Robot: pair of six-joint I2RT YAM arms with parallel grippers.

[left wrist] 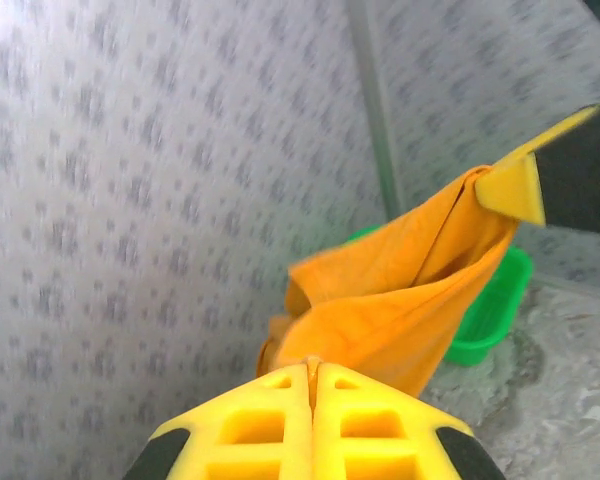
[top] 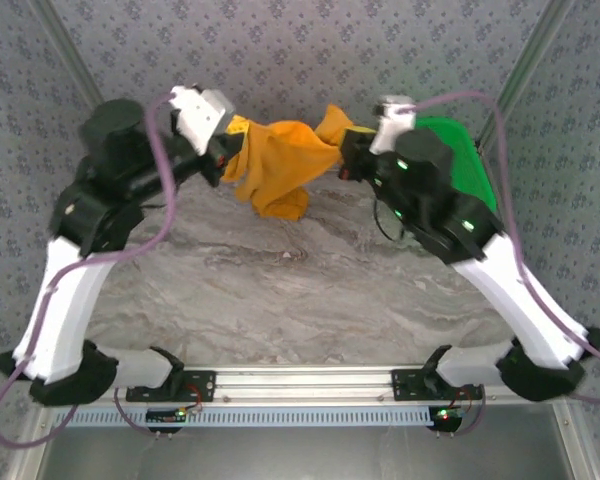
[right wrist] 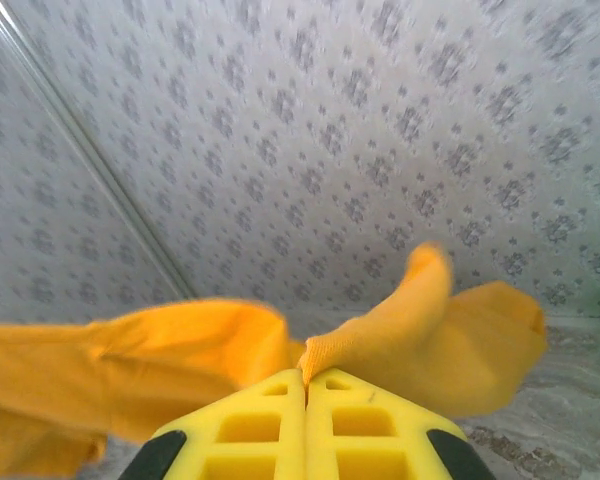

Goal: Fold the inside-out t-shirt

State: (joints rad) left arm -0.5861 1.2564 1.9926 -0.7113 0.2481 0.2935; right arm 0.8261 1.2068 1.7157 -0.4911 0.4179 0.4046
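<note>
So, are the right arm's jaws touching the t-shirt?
Touching. In the right wrist view the t-shirt is pinched at the tips of the shut jaws, fabric spreading to both sides.

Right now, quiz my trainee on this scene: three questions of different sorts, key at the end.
1. True or false: the shirt lies folded flat.
2. The left fingers are: A open; B shut on the shirt; C shut on nothing.
3. Fill in: the green basket sits beside the ____ arm.
Key: 1 false, it is held bunched between the left fingers and the right fingers. 2 B. 3 right.
</note>
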